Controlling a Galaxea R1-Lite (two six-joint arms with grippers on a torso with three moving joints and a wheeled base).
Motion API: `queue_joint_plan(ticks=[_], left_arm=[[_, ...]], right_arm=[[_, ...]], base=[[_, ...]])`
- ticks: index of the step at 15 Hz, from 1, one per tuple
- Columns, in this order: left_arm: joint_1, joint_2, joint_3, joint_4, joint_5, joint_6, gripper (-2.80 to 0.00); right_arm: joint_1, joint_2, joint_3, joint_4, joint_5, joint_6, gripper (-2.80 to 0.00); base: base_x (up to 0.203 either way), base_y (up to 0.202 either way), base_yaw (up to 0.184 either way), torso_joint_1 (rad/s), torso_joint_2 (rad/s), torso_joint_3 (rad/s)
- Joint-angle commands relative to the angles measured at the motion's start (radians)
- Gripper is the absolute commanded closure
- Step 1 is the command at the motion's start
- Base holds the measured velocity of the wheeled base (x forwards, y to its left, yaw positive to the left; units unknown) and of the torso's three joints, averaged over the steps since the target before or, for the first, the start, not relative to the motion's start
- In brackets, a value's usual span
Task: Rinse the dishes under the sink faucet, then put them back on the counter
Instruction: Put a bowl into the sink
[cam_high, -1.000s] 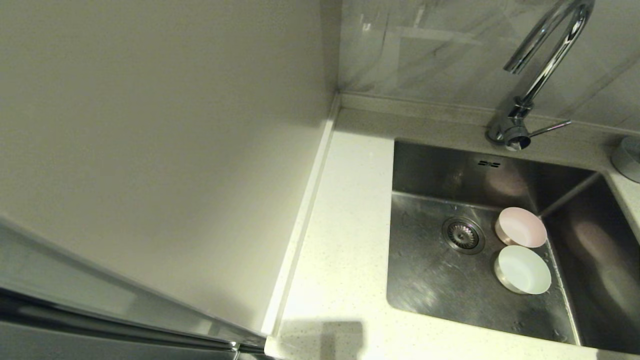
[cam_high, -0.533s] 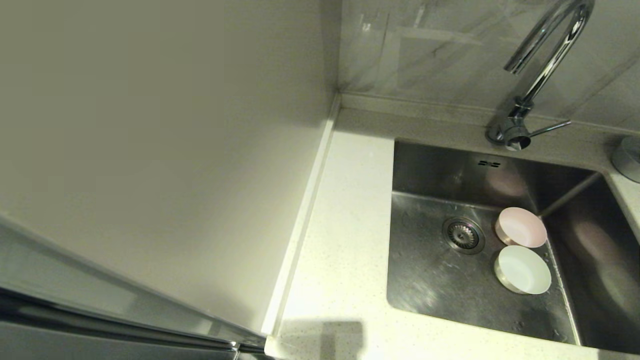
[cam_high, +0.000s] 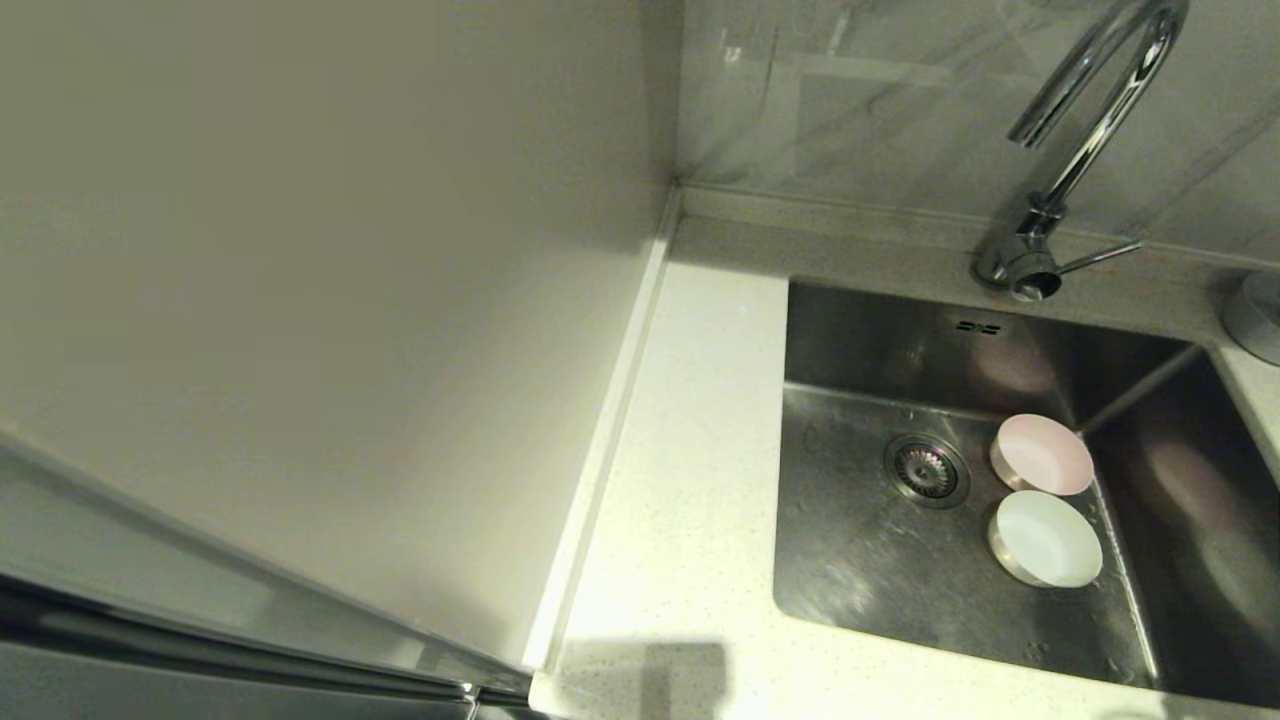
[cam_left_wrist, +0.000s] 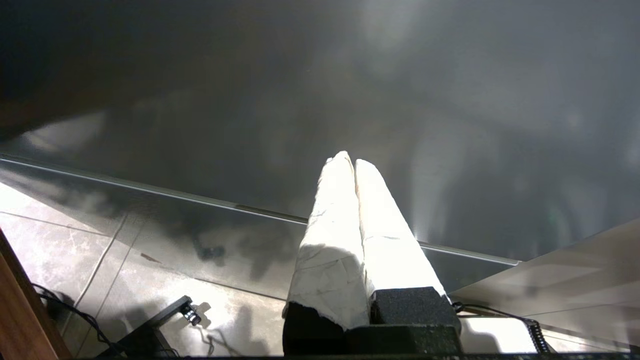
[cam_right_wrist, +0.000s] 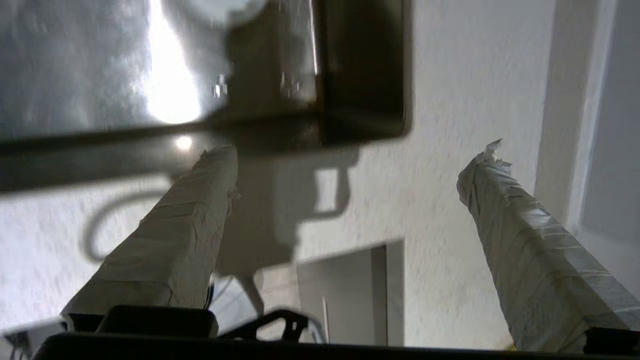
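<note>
Two dishes lie in the steel sink (cam_high: 860, 560), right of the drain strainer (cam_high: 926, 469): a pale pink bowl (cam_high: 1043, 455) and, nearer me, a pale mint-white bowl (cam_high: 1047, 539). The chrome faucet (cam_high: 1085, 140) arches over the sink's back edge, with no water running. Neither gripper appears in the head view. My right gripper (cam_right_wrist: 352, 157) is open and empty above the speckled counter (cam_right_wrist: 450, 100), beside a corner of the sink (cam_right_wrist: 150, 75). My left gripper (cam_left_wrist: 347, 160) is shut and empty, low down, facing a dark steel panel.
A strip of white counter (cam_high: 690, 450) runs left of the sink, bounded by a tall off-white panel (cam_high: 300, 300). A grey round object (cam_high: 1255, 315) stands at the far right behind the basin. Cables lie on the tiled floor (cam_left_wrist: 60, 240) under the left gripper.
</note>
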Motion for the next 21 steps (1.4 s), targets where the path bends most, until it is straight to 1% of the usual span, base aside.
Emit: queue_joint_plan(ticks=[1, 3, 5, 6, 7, 8, 9, 11, 13, 15, 16, 17, 18, 19, 20, 21], left_arm=[[-0.001, -0.004, 0.0, -0.001, 0.0, -0.001, 0.0], [0.001, -0.003, 0.0, -0.001, 0.0, -0.001, 0.0], [0.0, -0.003, 0.0, -0.001, 0.001, 0.0, 0.0], [0.001, -0.003, 0.0, -0.001, 0.0, -0.001, 0.0], [0.001, -0.005, 0.0, -0.001, 0.0, -0.001, 0.0], [0.001, -0.003, 0.0, -0.001, 0.001, 0.0, 0.0], [0.001, -0.003, 0.0, -0.001, 0.001, -0.001, 0.0], [0.001, -0.004, 0.0, -0.001, 0.0, -0.001, 0.0], [0.0, -0.003, 0.0, -0.001, 0.0, -0.001, 0.0], [-0.001, -0.004, 0.0, -0.001, 0.001, 0.0, 0.0], [0.0, -0.004, 0.0, -0.001, 0.0, 0.0, 0.0], [0.0, -0.003, 0.0, -0.001, 0.0, 0.0, 0.0], [0.001, -0.003, 0.0, -0.001, 0.0, -0.001, 0.0], [0.0, -0.003, 0.0, -0.001, 0.0, 0.0, 0.0], [0.001, -0.004, 0.0, -0.001, 0.001, 0.0, 0.0], [0.001, -0.003, 0.0, -0.001, 0.0, 0.0, 0.0]], right_arm=[[0.009, 0.12, -0.088, -0.017, -0.003, 0.0, -2.8], [0.03, 0.169, -0.167, -0.014, -0.001, -0.001, -2.8], [0.032, 0.206, -0.279, 0.082, -0.015, 0.007, -2.8], [0.032, 0.227, -0.331, 0.157, -0.051, 0.02, -2.8], [0.033, 0.249, -0.361, 0.216, -0.129, 0.034, -2.8], [0.032, 0.265, -0.377, 0.242, -0.162, 0.041, -2.8], [0.032, 0.274, -0.387, 0.243, -0.177, 0.045, -2.8], [0.033, 0.319, -0.455, 0.243, -0.215, 0.062, -2.8], [0.032, 0.372, -0.531, 0.242, -0.222, 0.069, -2.8], [-0.007, 0.43, -0.637, 0.233, -0.207, 0.066, -2.8], [-0.066, 0.466, -0.689, 0.219, -0.16, 0.046, -2.8], [-0.147, 0.501, -0.732, 0.2, -0.079, 0.0, -2.8], [-0.228, 0.539, -0.776, 0.183, 0.04, -0.06, -2.8], [-0.31, 0.595, -0.826, 0.17, 0.18, -0.128, -2.8], [-0.36, 0.662, -0.883, 0.162, 0.272, -0.19, -2.8], [-0.396, 0.737, -0.961, 0.157, 0.336, -0.25, -2.8]], base=[[0.0, 0.0, 0.0, 0.0, 0.0, 0.0], [0.0, 0.0, 0.0, 0.0, 0.0, 0.0], [0.0, 0.0, 0.0, 0.0, 0.0, 0.0], [0.0, 0.0, 0.0, 0.0, 0.0, 0.0], [0.0, 0.0, 0.0, 0.0, 0.0, 0.0], [0.0, 0.0, 0.0, 0.0, 0.0, 0.0], [0.0, 0.0, 0.0, 0.0, 0.0, 0.0], [0.0, 0.0, 0.0, 0.0, 0.0, 0.0], [0.0, 0.0, 0.0, 0.0, 0.0, 0.0], [0.0, 0.0, 0.0, 0.0, 0.0, 0.0], [0.0, 0.0, 0.0, 0.0, 0.0, 0.0], [0.0, 0.0, 0.0, 0.0, 0.0, 0.0], [0.0, 0.0, 0.0, 0.0, 0.0, 0.0], [0.0, 0.0, 0.0, 0.0, 0.0, 0.0], [0.0, 0.0, 0.0, 0.0, 0.0, 0.0], [0.0, 0.0, 0.0, 0.0, 0.0, 0.0]])
